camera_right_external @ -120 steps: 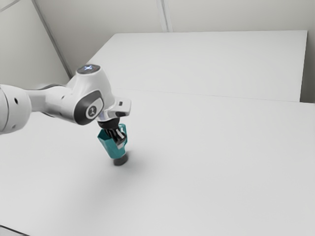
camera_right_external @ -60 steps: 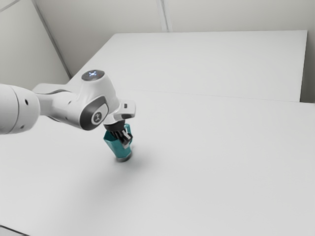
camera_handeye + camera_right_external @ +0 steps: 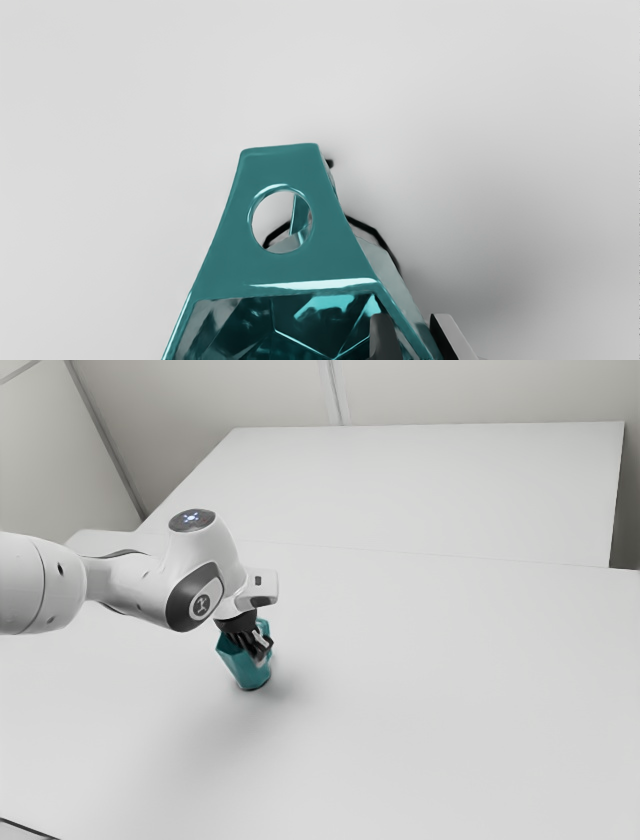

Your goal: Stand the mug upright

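1 teal mug (image 3: 247,669), mouth up, w/ 1 handle (image 3: 280,165); 2-finger jaws clamped on its wall.

The mug (image 3: 247,672) was teal, glossy, with a flat teal handle (image 3: 280,267) and a pale cyan gleam along its edge. Its inside (image 3: 300,337) was deeper teal, crossed by thin bright lines and light patches. A black line ran around part of its foot. The gripper (image 3: 262,651) was black and grey; the arm (image 3: 130,582) white with dark grey bands. The bench (image 3: 450,710) was plain whitish grey, the wall (image 3: 230,390) warmer grey.
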